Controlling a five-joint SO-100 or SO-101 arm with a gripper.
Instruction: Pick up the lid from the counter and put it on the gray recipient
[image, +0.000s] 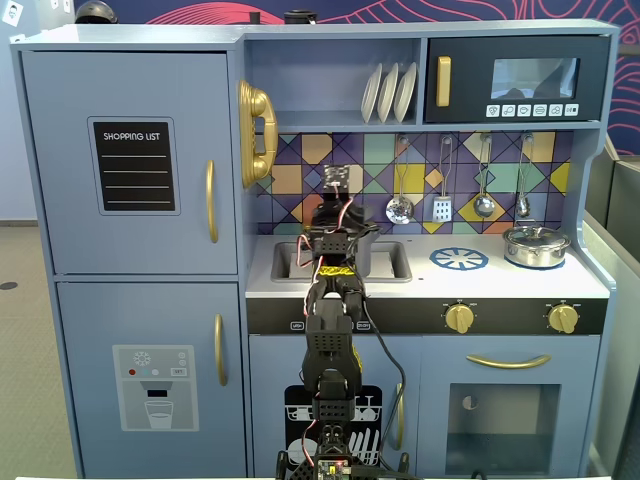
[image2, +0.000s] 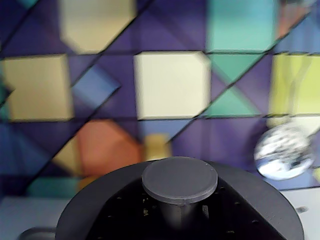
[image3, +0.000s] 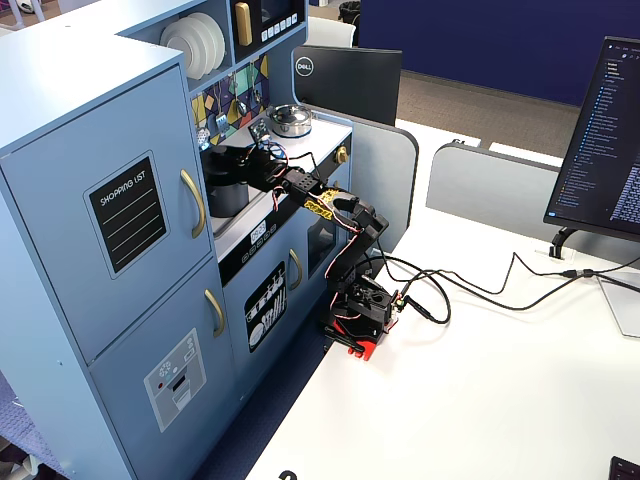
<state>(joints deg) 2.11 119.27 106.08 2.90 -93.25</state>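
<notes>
The dark-gray lid (image2: 100, 210) fills the bottom of the wrist view, and its round knob (image2: 180, 179) is close to the camera. My gripper (image2: 180, 212) is shut on the knob's stem, with black jaws on both sides of it. In both fixed views the arm reaches over the sink. It holds the lid (image3: 228, 157) level at the top of the gray pot (image: 366, 255), which stands in the sink basin (image: 395, 262) of the pale counter (image: 500, 282). The arm hides most of the pot (image3: 226, 195). I cannot tell whether the lid touches the rim.
A shiny silver pot (image: 536, 246) with its own lid stands at the counter's right end, past the blue burner print (image: 459, 259). Utensils hang on the tiled back wall; the strainer (image2: 283, 152) shows at the right of the wrist view. A shelf with plates (image: 388, 92) is overhead.
</notes>
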